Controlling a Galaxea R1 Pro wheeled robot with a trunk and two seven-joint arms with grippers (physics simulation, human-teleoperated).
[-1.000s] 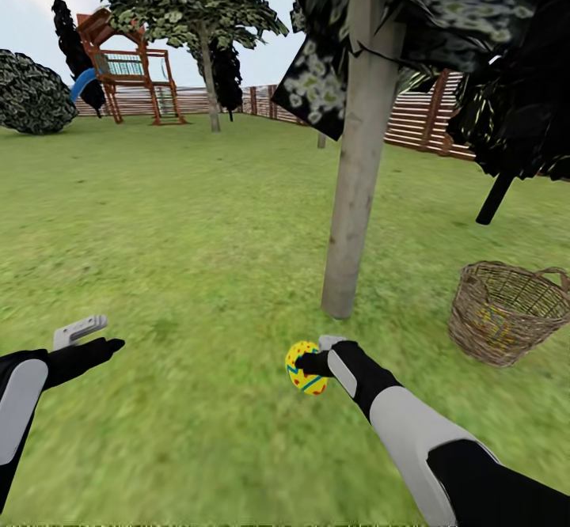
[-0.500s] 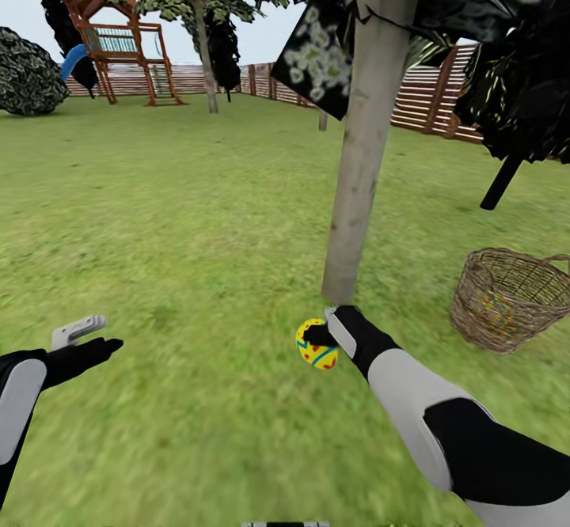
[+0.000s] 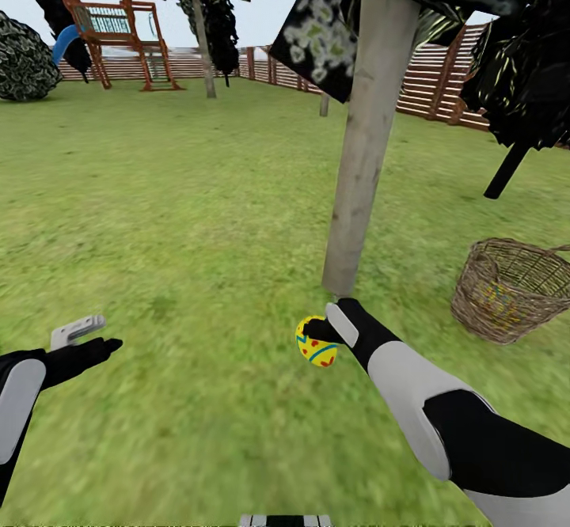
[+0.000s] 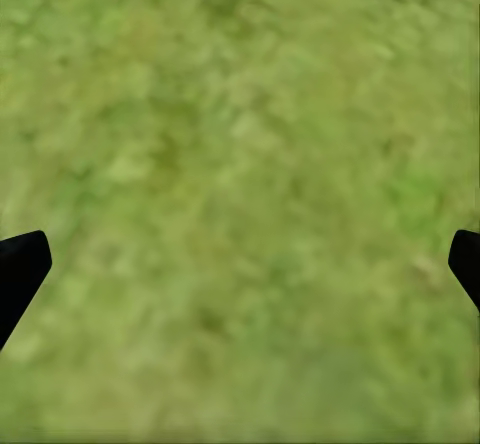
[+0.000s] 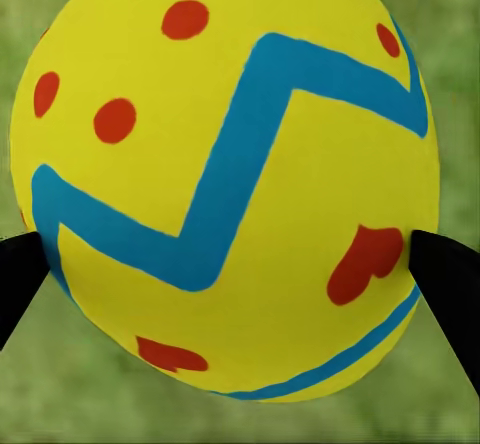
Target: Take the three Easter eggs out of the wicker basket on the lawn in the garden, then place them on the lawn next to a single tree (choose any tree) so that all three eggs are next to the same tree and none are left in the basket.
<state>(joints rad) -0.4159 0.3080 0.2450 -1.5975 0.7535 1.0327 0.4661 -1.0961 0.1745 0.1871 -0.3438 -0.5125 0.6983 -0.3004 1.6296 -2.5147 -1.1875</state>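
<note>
Head view: right gripper (image 3: 323, 331) clamps one Easter egg (image 3: 316, 343), low over the lawn (image 3: 182, 218), just short of the foot of the pale-trunked tree (image 3: 364, 139); seen from the egg, the trunk base sits at about 12 o'clock, close but not touching; wicker basket (image 3: 507, 290) stands on the grass at about 3 o'clock of the trunk, near it, with something yellowish faintly visible through the weave, too blurred to count; left gripper (image 3: 89, 335) hangs at about 9 o'clock of the egg, well apart, nothing in it.

Left wrist view: bare grass below; two dark fingertips (image 4: 20, 269) sit at opposite edges, so jaws wide, nothing between them.

Right wrist view: the egg fills the gap, blue zigzag and red marks facing the camera, both fingertips (image 5: 445, 274) pressed to its sides; grass behind it, cannot tell if the egg touches the ground.

Judgement: step in hand is placing this egg beside the tree; next move calls for lowering to the grass, then releasing gently so it doesn't roll off; after that, back to the basket for whatever remains.
</note>
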